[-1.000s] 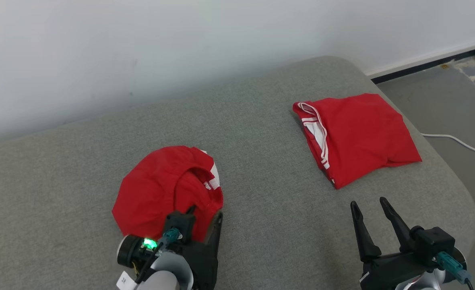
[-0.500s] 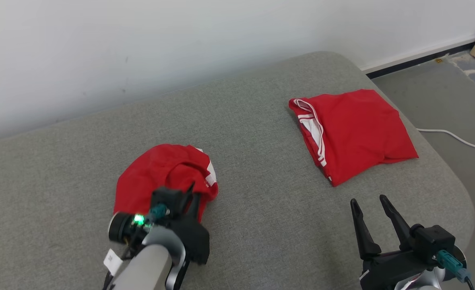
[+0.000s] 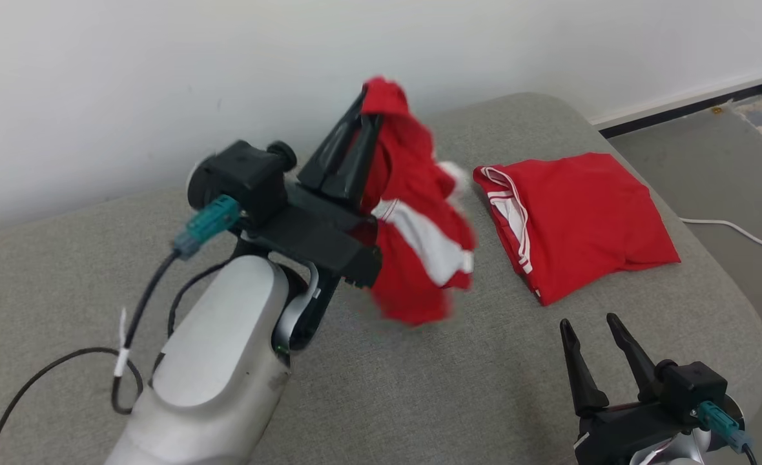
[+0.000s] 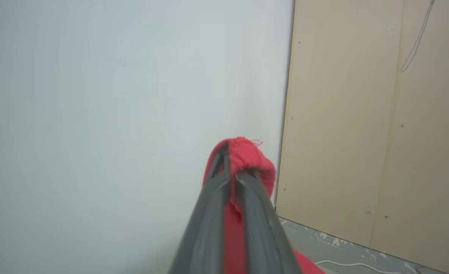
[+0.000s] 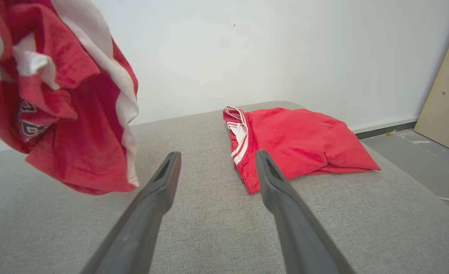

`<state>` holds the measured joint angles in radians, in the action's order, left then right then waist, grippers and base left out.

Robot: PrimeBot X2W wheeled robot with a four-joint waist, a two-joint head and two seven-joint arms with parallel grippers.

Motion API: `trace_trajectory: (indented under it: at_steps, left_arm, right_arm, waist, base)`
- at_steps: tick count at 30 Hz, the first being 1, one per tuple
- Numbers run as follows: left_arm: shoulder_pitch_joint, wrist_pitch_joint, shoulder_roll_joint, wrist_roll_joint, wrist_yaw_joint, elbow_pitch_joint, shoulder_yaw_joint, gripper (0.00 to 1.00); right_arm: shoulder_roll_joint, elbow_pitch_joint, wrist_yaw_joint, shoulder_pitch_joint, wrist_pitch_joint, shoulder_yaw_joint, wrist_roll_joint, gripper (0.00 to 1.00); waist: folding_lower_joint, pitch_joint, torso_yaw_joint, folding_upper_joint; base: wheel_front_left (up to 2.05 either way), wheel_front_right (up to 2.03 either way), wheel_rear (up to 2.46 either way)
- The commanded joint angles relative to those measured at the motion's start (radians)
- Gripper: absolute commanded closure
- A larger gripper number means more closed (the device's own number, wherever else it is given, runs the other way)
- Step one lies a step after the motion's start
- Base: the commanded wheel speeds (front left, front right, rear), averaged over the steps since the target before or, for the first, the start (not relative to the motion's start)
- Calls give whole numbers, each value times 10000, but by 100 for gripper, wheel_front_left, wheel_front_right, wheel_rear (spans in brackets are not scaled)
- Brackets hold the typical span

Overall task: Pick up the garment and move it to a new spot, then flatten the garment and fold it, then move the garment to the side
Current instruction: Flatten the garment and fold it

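A crumpled red garment with white stripes hangs in the air above the grey cushion, pinched at its top by my left gripper, which is shut on it. The left wrist view shows a red bunch of the garment clamped between the fingertips. In the right wrist view the garment dangles at the upper left, clear of the cushion. My right gripper rests low at the front right, open, with nothing between its fingers.
A second red garment, folded, lies flat at the cushion's far right. Behind runs a white wall. To the right the cushion's edge drops to a grey floor with a white cable and a wooden panel.
My left gripper shut on the garment where it lay on the cushion, then rose and swung toward the middle, lifting it clear. The right gripper kept still. The camera shifted slightly.
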<state>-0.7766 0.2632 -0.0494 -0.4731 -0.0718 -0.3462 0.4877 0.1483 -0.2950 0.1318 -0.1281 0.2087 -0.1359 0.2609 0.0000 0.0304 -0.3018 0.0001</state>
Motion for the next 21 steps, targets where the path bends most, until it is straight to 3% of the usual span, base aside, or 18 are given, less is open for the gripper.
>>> trace_trajectory:
  at_steps: [1, 5, 11, 21]
  left_arm:
    - [-72, 3, -21, 21, -68, 296, -154, 100]
    - [313, 2, -16, -203, 49, 809, -431, 100]
    - [1663, 5, -160, -207, 258, -374, -691, 100]
    - [4020, 6, -798, -572, 619, -1983, -1916, 100]
  right_arm:
    - [8, 0, -26, 23, 41, 32, -62, 0]
    - [-33, -38, -26, 86, 40, 69, -54, 0]
    - [-81, -30, -26, 92, 18, -26, -55, 0]
    - [17, 28, -26, 151, -44, -34, -46, 0]
  waist:
    - [0, -17, 51, -1]
    - [0, -46, 228, -1]
    - [0, -41, 575, -1]
    - [0, 0, 1132, -1]
  base:
    - [0, 0, 0]
    - [0, 0, 0]
    - [0, 0, 0]
    - [0, 0, 0]
